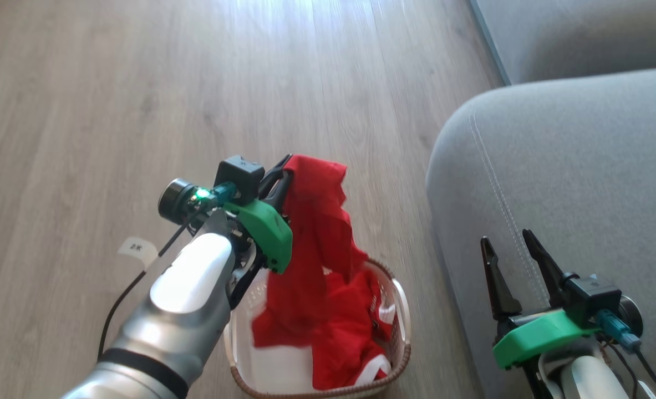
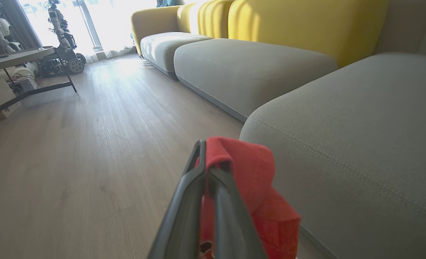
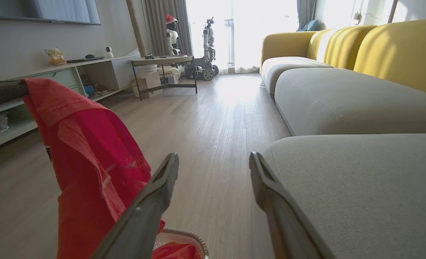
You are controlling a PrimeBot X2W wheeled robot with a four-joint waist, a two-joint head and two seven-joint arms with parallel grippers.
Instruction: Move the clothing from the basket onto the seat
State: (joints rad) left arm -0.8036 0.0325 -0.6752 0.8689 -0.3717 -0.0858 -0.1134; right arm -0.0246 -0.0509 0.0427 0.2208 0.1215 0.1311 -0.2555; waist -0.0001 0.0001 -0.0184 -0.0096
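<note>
You're over a pale wood-plank floor in the head view, with the grey fabric seat on the right, its edge rounded and double-stitched. The oval white perforated basket, with its brown woven-look rim, stands on the floor just beside the seat. Red clothing with white trim lies crumpled inside it. Your left tool is clamped tight on one red garment, held up above the basket with its lower end hanging over the inside. Your right tool hovers at the seat's edge, fingers spread wide, holding nothing.

In the left wrist view, the two dark fingers meet on a fold of red cloth. The seat is close on the right, with yellow backrests behind.

In the right wrist view, the fingers stand well apart with bare floor between them. The garment hangs at left, and the basket rim shows at the bottom edge with red cloth inside.
</note>
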